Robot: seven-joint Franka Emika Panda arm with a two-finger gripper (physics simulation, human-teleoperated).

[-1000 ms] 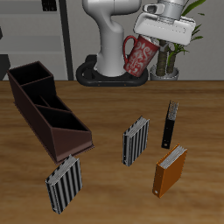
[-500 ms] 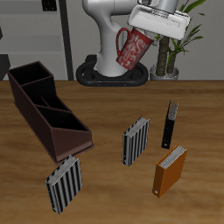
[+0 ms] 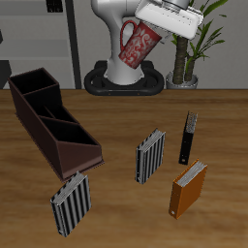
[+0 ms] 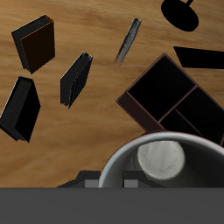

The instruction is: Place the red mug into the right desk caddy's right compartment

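Observation:
The red mug [image 3: 139,46], speckled whitish, hangs tilted high above the back of the table with my gripper [image 3: 155,30] shut on its rim. The wrist view looks down into the mug's pale inside [image 4: 163,163]. The right desk caddy [image 3: 27,113], long and dark brown, lies on the table well below the mug and off to one side. Its right compartment [image 3: 79,147] is the small right-hand cell of the divided middle pair and holds nothing. In the wrist view the caddy [image 4: 129,98] lies just past the mug's rim, its big cell [image 4: 163,87] in plain sight.
Two striped grey-white books [image 3: 149,156] [image 3: 70,203] stand near the table's middle and front. An orange book [image 3: 188,189] and a thin black book [image 3: 190,137] stand beside them. A potted plant [image 3: 184,60] and the robot's base [image 3: 121,82] are at the back.
My gripper has carried the mug upward and sideways toward the caddy's side of the table. The mug's tilt has changed a little. Nothing on the table moved.

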